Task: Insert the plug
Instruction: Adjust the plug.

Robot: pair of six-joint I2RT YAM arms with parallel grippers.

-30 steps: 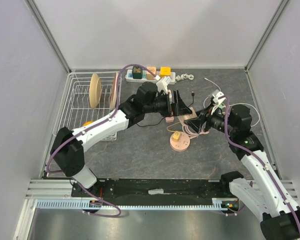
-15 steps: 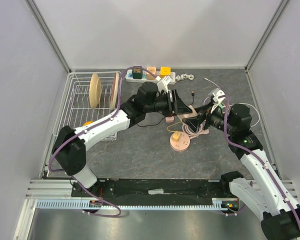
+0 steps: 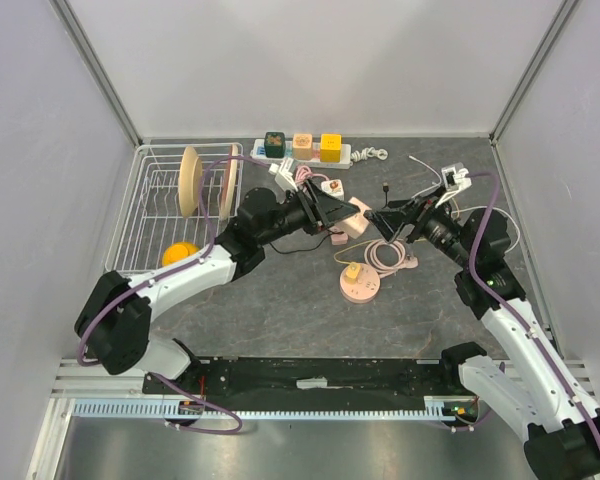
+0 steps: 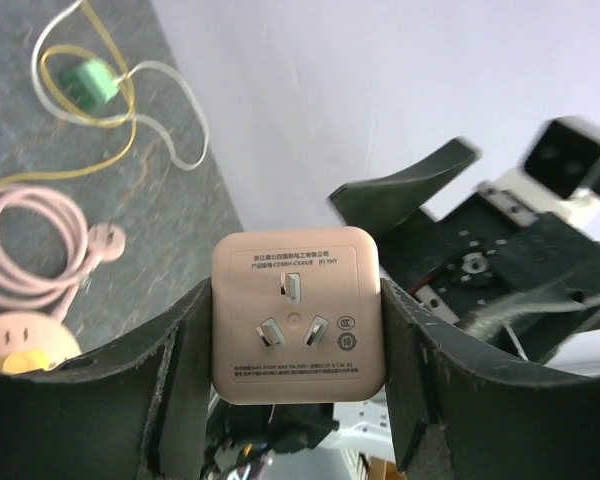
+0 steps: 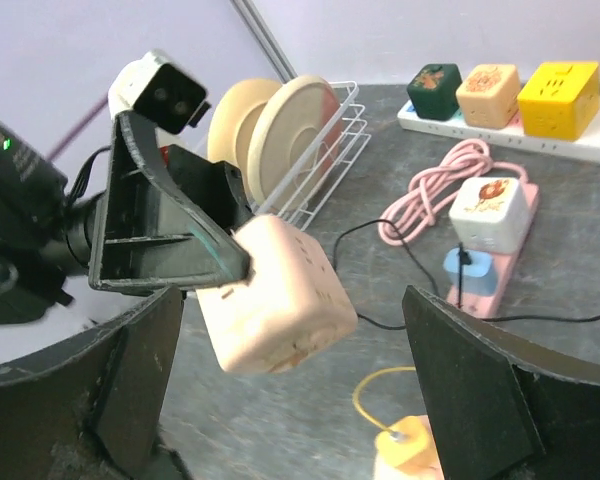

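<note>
The plug (image 4: 298, 310) is a pale pink cube with three metal prongs on the face turned to the left wrist camera. My left gripper (image 4: 298, 330) is shut on it, a finger pressed against each side. From above, the plug (image 3: 352, 220) hangs over the middle of the table at the tip of my left gripper (image 3: 338, 213). My right gripper (image 3: 392, 220) is open just to its right, pointing at it. In the right wrist view the plug (image 5: 275, 295) floats between the wide-spread fingers of my right gripper (image 5: 292, 335) without touching them.
A white power strip (image 3: 352, 154) with green, orange and yellow cubes lies at the back. A pink strip (image 5: 500, 260) carries a white cube and a blue plug. A round pink socket (image 3: 359, 283) with a yellow plug, a pink cable coil (image 3: 385, 255) and a dish rack (image 3: 160, 210) are nearby.
My left gripper closed on the plug and swung it up and leftward. My right gripper opened wide, let the plug go and moved up.
</note>
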